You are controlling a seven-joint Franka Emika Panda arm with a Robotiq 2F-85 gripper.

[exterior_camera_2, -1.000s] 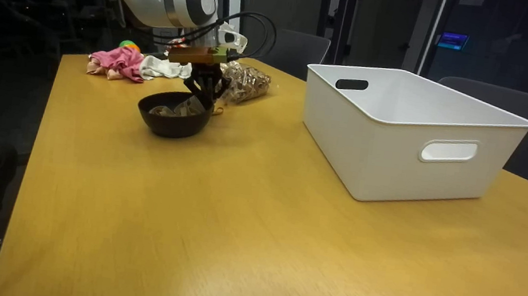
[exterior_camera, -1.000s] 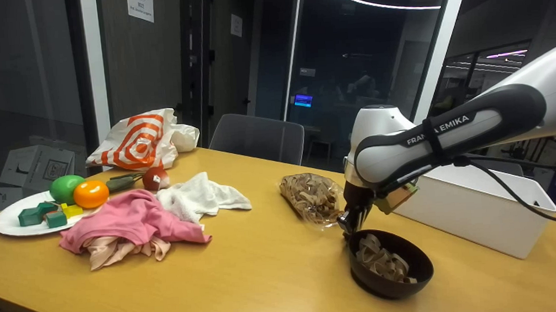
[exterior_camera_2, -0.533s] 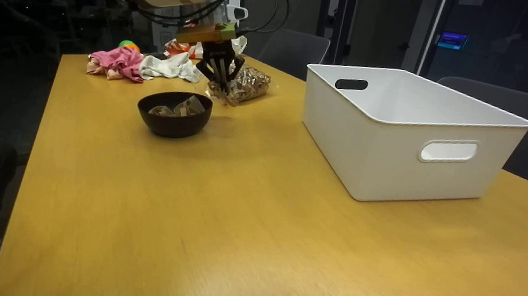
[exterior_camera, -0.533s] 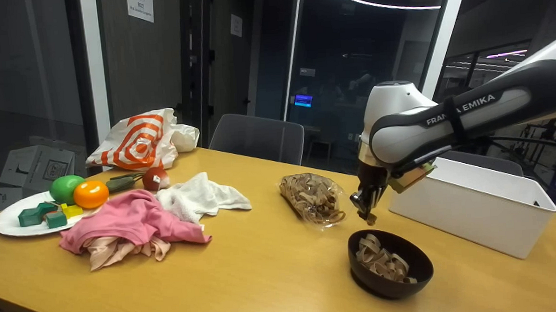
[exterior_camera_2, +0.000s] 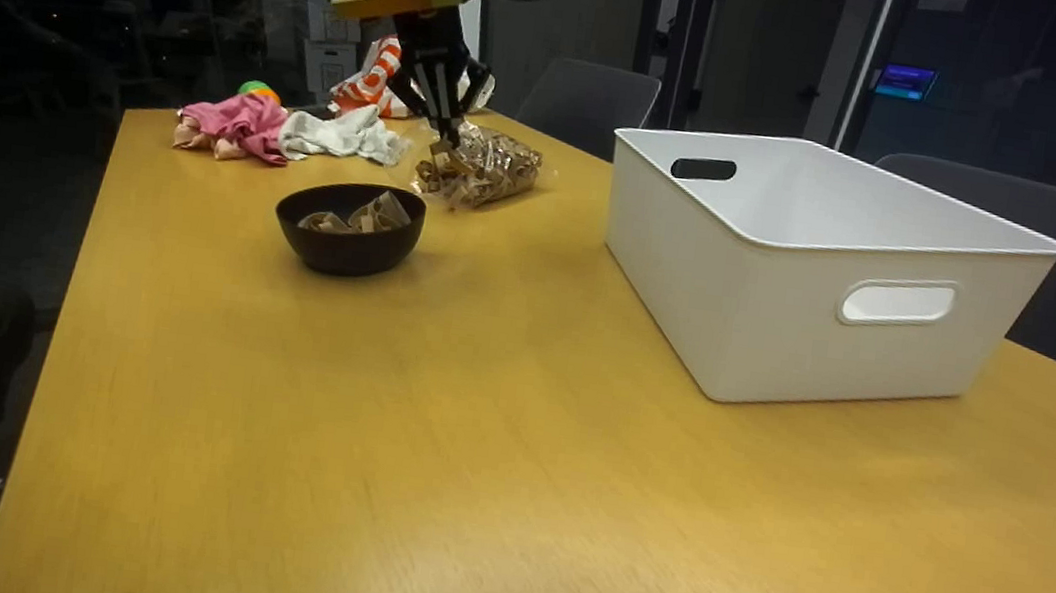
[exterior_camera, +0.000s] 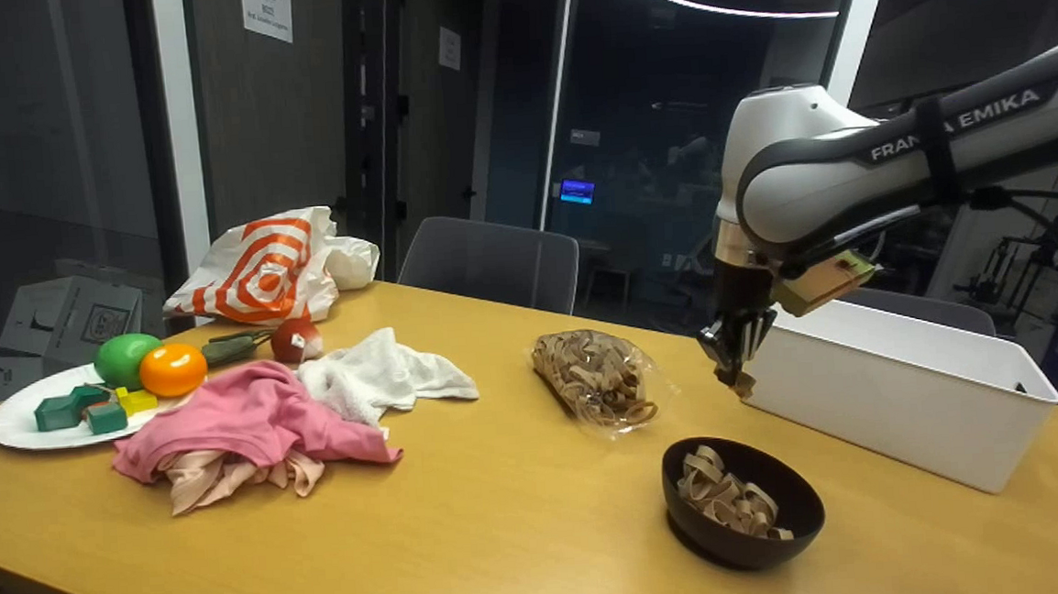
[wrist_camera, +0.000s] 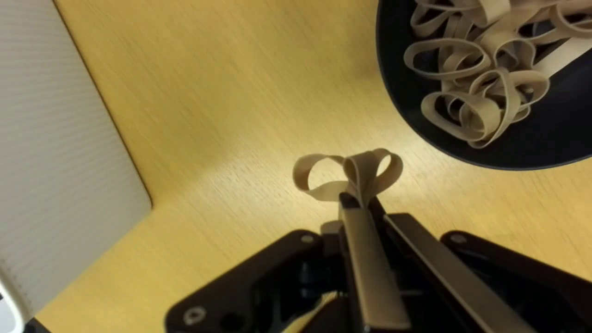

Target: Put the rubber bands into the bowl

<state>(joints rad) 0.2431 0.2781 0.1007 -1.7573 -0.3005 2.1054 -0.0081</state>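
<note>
Rubber bands (wrist_camera: pixel 365 178): small bunch clamped at the tips of the gripper (wrist_camera: pixel 363 203), loops sticking out, up over the table (exterior_camera_2: pixel 469 450), to one side of the bowl (exterior_camera_2: pixel 347 256). Bowl's upright, more bands (exterior_camera: pixel 725 498) inside. In an exterior view: clear bag of bands (exterior_camera: pixel 594 376) near the table's far edge, white bin (exterior_camera: pixel 894 403) farther right by that edge, shopping bag (exterior_camera: pixel 261 275) at far corner, plate (exterior_camera: pixel 18 420) near left edge.

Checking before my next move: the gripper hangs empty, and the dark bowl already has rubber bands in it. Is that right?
Not empty: the wrist view shows the gripper shut on at least one looped rubber band. The rest stands: rubber bands are already in the dark bowl.
</note>
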